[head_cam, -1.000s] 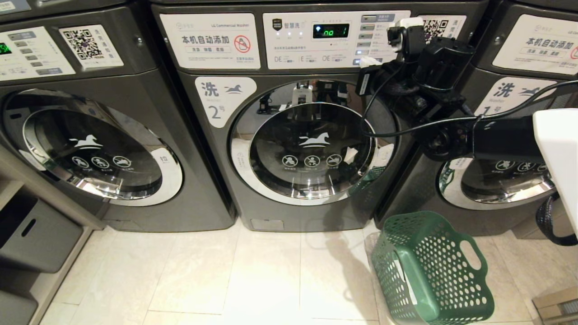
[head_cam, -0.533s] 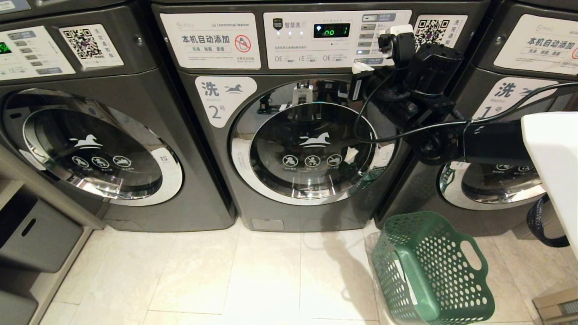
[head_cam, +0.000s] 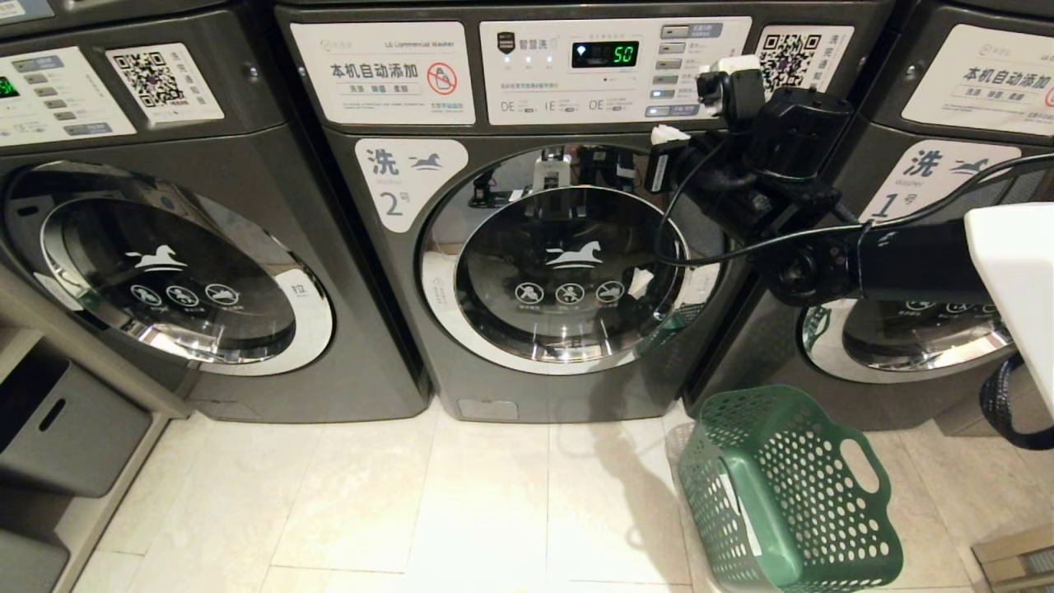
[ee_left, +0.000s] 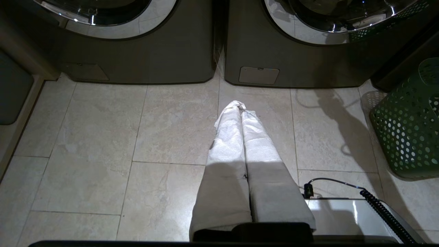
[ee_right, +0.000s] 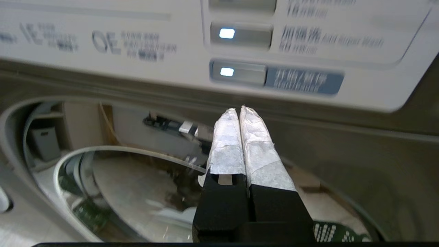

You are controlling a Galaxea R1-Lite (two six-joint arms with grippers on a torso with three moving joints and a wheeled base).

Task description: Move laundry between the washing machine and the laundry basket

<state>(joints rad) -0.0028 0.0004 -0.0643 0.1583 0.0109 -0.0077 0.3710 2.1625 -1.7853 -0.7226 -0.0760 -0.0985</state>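
- Right gripper (ee_right: 239, 111) pinched shut, empty, tips just below the lit panel button (ee_right: 237, 71).
- Washer (head_cam: 543, 247) door closed in front of gripper; display reads 50.
- Basket (head_cam: 786, 486) well below, looks empty; no laundry visible.
- Loading seems done.
- Left gripper (ee_left: 240, 106) closed, parked over floor.

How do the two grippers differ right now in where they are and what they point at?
The right gripper is raised at the dark grey front-loading washing machine marked 2, tips just below its white control panel; the left gripper hangs low over the pale tiled floor. Right faces lit buttons; left faces bare tiles. Both are shut, empty, with white-wrapped fingers.
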